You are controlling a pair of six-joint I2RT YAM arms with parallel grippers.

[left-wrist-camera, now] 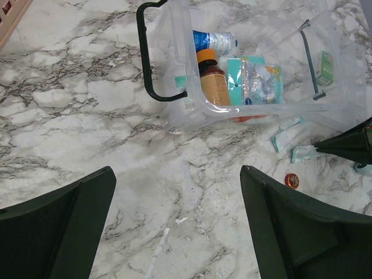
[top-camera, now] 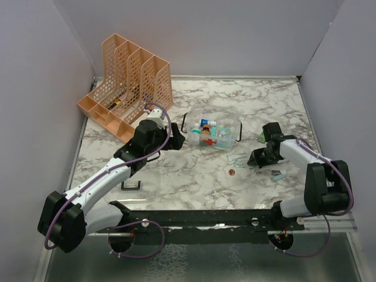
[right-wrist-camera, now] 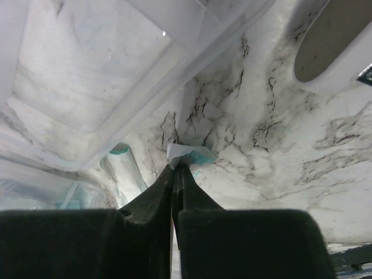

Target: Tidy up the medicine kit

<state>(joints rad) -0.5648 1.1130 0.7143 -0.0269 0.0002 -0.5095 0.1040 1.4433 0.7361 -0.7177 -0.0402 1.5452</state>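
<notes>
While your right gripper (right-wrist-camera: pixel 176 170) pinches a teal-white packet (right-wrist-camera: pixel 196 154) beside the medicine kit (top-camera: pixel 212 133), your left gripper (left-wrist-camera: pixel 177 173) (jaws spread wide) hovers near its black handle (left-wrist-camera: pixel 150 58).

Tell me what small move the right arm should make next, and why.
Probably a slight lift. The right gripper is shut on a small white-and-teal paper packet, low against the marble table and right beside the clear plastic medicine kit box. Raising the packet first should let it clear the box's wall before it is carried in.
</notes>
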